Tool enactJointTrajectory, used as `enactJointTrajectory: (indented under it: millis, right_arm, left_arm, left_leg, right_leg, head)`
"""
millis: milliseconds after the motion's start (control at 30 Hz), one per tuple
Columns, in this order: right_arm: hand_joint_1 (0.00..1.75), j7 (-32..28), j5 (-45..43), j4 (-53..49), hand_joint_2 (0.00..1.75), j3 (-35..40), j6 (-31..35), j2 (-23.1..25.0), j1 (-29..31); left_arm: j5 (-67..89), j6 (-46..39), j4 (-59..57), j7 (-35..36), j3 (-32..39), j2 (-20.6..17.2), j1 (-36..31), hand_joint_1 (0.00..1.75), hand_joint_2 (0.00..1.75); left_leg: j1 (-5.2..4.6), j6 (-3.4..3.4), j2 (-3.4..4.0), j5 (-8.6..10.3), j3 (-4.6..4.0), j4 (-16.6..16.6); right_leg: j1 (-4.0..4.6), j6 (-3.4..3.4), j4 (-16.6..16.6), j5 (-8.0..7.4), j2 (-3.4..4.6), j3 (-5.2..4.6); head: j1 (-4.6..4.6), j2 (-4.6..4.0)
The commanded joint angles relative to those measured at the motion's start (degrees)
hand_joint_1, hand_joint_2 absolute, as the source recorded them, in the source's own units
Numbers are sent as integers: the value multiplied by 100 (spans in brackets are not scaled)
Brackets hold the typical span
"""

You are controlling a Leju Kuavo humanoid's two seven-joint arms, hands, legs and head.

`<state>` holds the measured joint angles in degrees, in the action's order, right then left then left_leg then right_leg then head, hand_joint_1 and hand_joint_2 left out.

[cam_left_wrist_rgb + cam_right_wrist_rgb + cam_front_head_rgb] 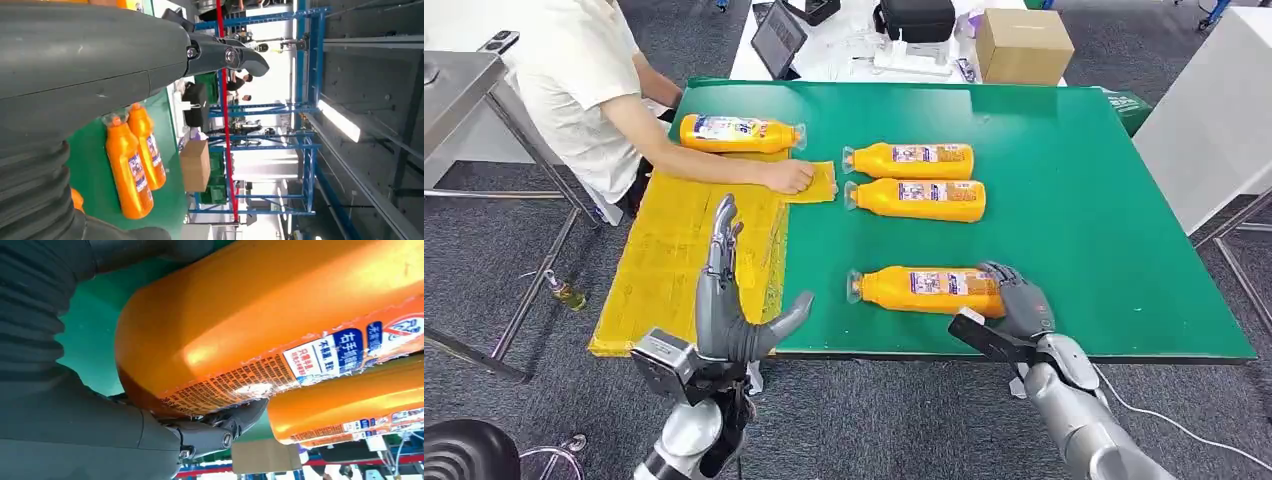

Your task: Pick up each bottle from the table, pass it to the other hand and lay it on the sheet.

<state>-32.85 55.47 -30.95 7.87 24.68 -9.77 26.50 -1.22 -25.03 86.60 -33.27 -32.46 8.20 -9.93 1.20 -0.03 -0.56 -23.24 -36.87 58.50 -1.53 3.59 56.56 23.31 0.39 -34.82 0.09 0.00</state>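
From the head view I have my right hand [1021,296] wrapped around the base end of the nearest orange bottle [929,290], which lies on its side on the green table [1074,200] close to the front edge, cap pointing toward my left. In the right wrist view the fingers [235,422] press against that bottle's labelled body [260,315], so the hand grips it, though the bottle looks to be resting on the table. My left hand [729,305] is raised over the front edge with its fingers stretched straight and the thumb spread aside, wide and holding nothing. Two more orange bottles [914,160] [919,199] lie side by side farther back near the table's middle, almost touching, caps to my left. A fourth bottle [739,133] lies at the far end of the yellow sheet [684,250], which hangs over the table's left edge. A person in a white shirt [574,80] sits at that side, one hand [789,176] pressed flat on the sheet's far corner. A cardboard box [1024,45] sits on the white table beyond.
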Motion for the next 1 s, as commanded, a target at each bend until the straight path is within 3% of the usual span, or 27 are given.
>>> enactJointTrajectory:
  millis: [33,267,333,433,500,567,667,833,933,967,1000]
  right_arm:
    - [175,22,-51,499,175,450,-130,-132,64]
    - [175,334,296,505,175,882,86,-536,156]
    - [175,172,11,405,175,728,65,-542,123]
    - [175,-454,-1175,22,175,24,-401,-212,-106]
    - [175,-590,-1758,-373,175,-316,-273,115,-282]
    - [175,-567,-1758,-403,175,-301,-241,174,-293]
    - [175,-708,-2396,-800,175,-605,-346,370,-457]
    - [175,-715,-3502,-1765,175,-925,-674,664,-864]
    - [175,-715,-3594,-1936,175,-911,-688,734,-979]
    - [175,-715,-3594,-1936,175,-911,-688,734,-979]
    - [175,-715,-3594,-1936,175,-911,-688,734,-979]
  left_arm:
    - [-80,95,-397,80,-143,-55,-254,0,175]
    - [-110,146,-405,93,-71,-57,-229,0,175]
    - [-151,176,-411,105,-41,-40,-212,0,175]
    - [-683,373,-384,91,168,84,-85,0,175]
    - [-1208,389,-291,30,418,251,106,0,175]
    - [-1227,392,-288,19,413,241,134,0,175]
    - [-1878,678,-188,138,502,244,356,0,175]
    - [-2879,1485,-152,377,519,96,656,0,175]
    - [-3018,1684,-192,332,517,34,721,0,175]
    - [-3018,1684,-192,332,517,34,721,0,175]
    - [-3018,1684,-192,332,517,34,721,0,175]
  left_leg:
    - [4,4,-5,-5,21,-6]
    - [1,9,-15,-6,29,-7]
    - [1,6,-9,-3,17,-5]
    - [3,7,-14,-4,25,-6]
    - [4,6,-13,-6,27,-8]
    - [2,4,1,-8,25,-9]
    - [6,6,13,-21,55,-15]
    - [2,7,5,-19,34,-7]
    - [1,5,-1,-11,13,-7]
    - [4,11,13,-29,52,-9]
    - [2,5,0,-11,8,-7]
  right_leg:
    - [8,-14,-9,6,-11,25]
    - [6,-17,-10,11,-22,36]
    - [4,-11,-7,5,-12,22]
    - [7,-15,-12,6,-15,35]
    - [8,-15,-14,6,-7,39]
    - [6,-15,-13,4,10,34]
    - [14,-34,-17,14,14,61]
    - [7,-19,-7,15,11,38]
    - [5,-12,-5,11,7,20]
    - [13,-30,-11,24,12,57]
    - [6,-13,-5,10,9,15]
  head:
    - [-2,0]
    - [-2,0]
    - [-2,0]
    - [-2,0]
    - [0,0]
    - [-4,0]
    - [-7,0]
    - [-4,0]
    - [-2,0]
    - [-2,0]
    - [-4,0]
